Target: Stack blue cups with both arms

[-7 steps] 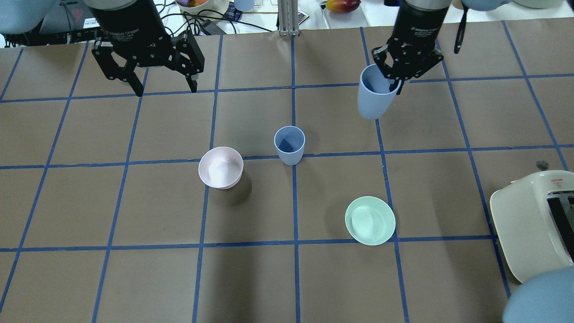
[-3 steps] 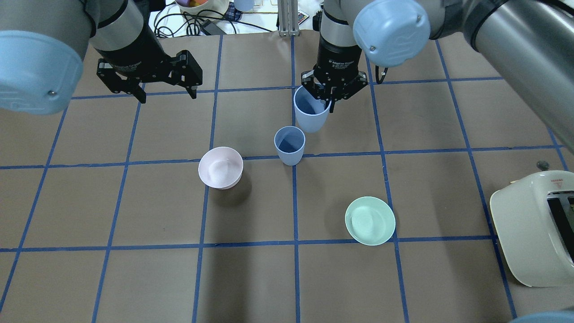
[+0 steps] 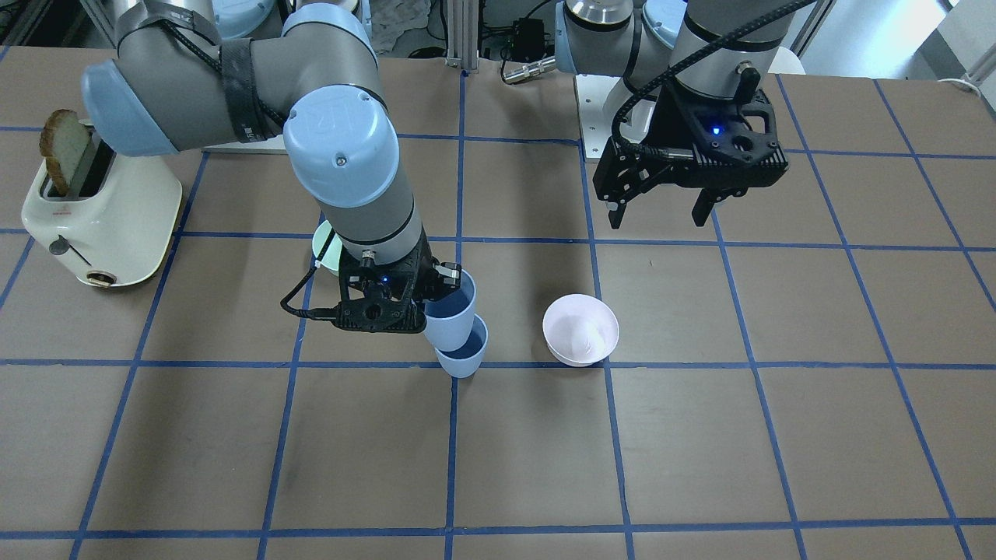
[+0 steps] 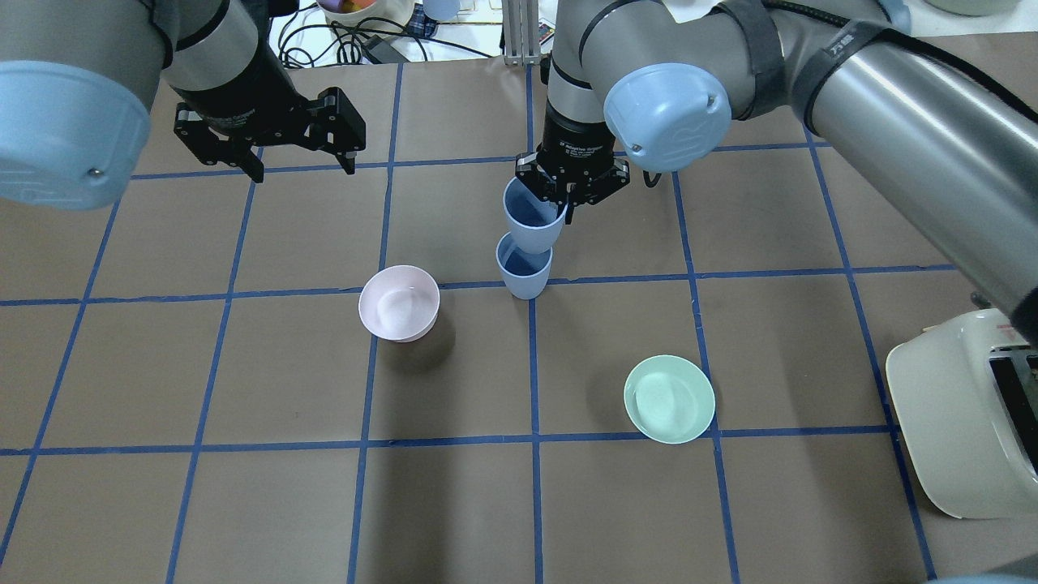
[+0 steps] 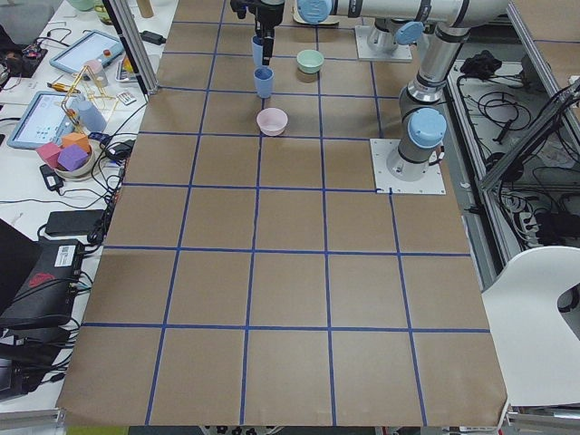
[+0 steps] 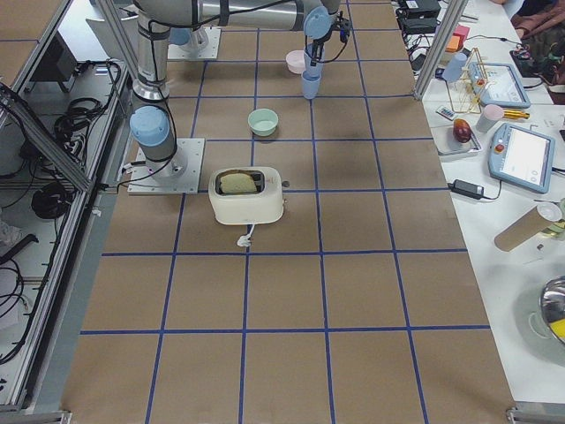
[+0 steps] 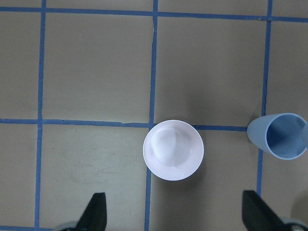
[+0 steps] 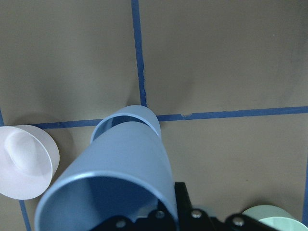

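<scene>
One blue cup [image 4: 524, 276] stands upright at the table's middle, also in the front view [image 3: 464, 356] and the left wrist view [image 7: 283, 135]. My right gripper [image 4: 569, 193] is shut on the rim of the second blue cup [image 4: 533, 221]. It holds that cup tilted, with its base over the standing cup's mouth [image 3: 450, 320]. In the right wrist view the held cup [image 8: 120, 183] hides most of the standing cup [image 8: 126, 119]. I cannot tell whether they touch. My left gripper [image 4: 302, 168] is open and empty, raised at the far left [image 3: 657, 219].
A pale pink bowl [image 4: 399, 302] sits left of the standing cup, under my left wrist camera [image 7: 173, 150]. A mint-green bowl [image 4: 669, 399] sits at the near right. A cream toaster [image 4: 965, 414] holding bread [image 3: 66, 152] stands at the right edge.
My right arm has carried its blue cup left and nearer, from the far right to just over the standing cup. My left gripper has barely moved and stays open.
</scene>
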Controlling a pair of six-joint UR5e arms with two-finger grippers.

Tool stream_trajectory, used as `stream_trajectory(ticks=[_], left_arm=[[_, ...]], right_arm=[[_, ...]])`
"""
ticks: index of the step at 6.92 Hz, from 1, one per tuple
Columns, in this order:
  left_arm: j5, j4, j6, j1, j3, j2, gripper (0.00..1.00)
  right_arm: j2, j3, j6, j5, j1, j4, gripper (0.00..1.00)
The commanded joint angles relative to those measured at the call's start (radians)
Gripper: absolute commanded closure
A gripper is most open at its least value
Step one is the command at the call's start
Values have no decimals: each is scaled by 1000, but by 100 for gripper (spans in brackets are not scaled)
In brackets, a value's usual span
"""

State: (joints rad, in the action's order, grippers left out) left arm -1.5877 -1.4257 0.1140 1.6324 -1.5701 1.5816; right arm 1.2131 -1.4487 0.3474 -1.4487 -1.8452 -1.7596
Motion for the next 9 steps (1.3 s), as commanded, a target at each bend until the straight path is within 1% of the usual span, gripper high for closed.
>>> stream_trajectory(ticks=[1, 6, 7, 8, 9], left_arm=[[0, -1, 1, 1, 1, 0, 0], [0, -1, 1, 0, 1, 0, 0], [0, -1, 1, 0, 1, 0, 0], [0, -1, 1, 0, 1, 0, 0], [0, -1, 1, 0, 1, -2, 0]], right_arm=[[-16, -4, 22, 2, -6, -14, 100], [-43, -4, 33, 1, -26, -17, 100], [-44, -4, 33, -1, -26, -17, 95], [-46, -6, 36, -6, -26, -18, 40], [-46, -4, 33, -7, -25, -21, 0]])
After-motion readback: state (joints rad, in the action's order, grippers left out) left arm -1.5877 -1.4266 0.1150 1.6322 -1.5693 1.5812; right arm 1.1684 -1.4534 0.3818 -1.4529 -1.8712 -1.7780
